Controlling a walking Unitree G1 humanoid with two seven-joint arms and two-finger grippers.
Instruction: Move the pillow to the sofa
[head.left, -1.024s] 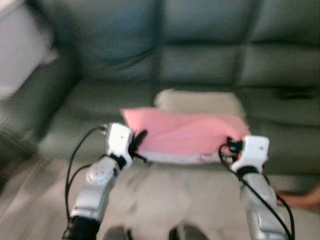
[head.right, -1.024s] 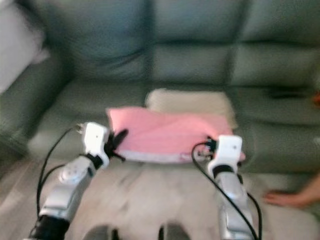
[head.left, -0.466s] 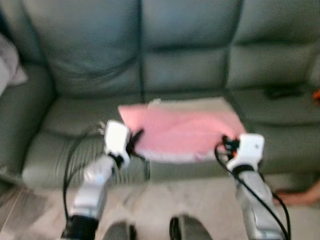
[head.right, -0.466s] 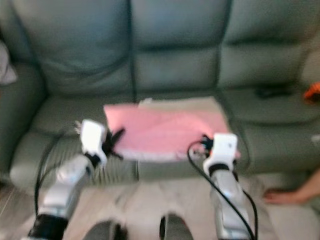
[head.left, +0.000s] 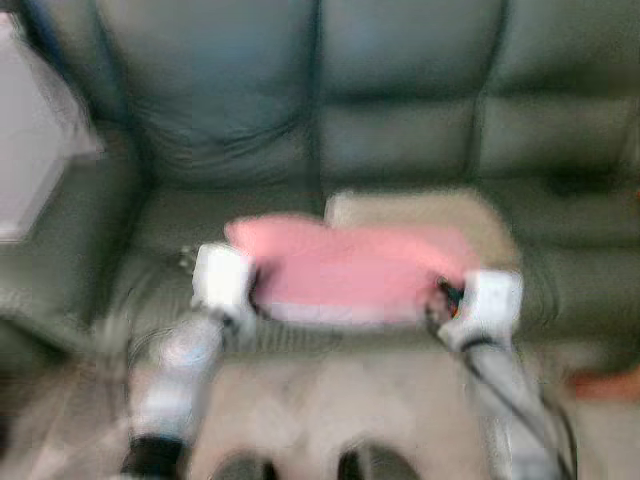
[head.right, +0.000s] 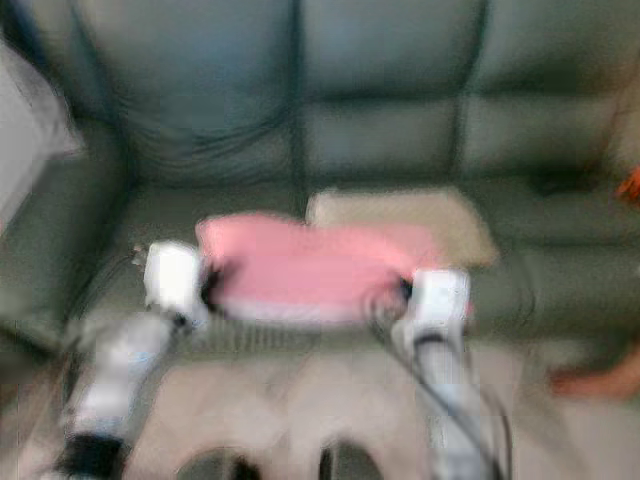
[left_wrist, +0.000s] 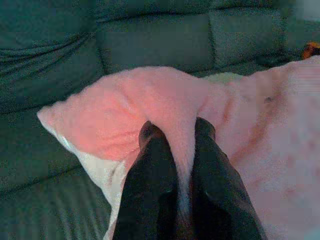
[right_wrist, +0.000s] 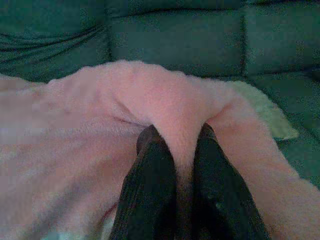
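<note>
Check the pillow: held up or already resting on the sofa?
Cannot tell for sure. Left end effector and right end effector each pinch a fold of the pink pillow above the sofa seat; blur hides any contact.

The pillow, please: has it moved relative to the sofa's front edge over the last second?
Yes. The pillow, pinched by both grippers, now lies further over the sofa seat, not overhanging its front edge.

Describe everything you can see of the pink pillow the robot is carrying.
The pink pillow is soft and fleecy, with a paler whitish underside at its near edge. It is held roughly flat over the green sofa's seat. The left hand and right hand each pinch a fold of its fabric, one at each end. A beige cushion lies just behind it.
</note>
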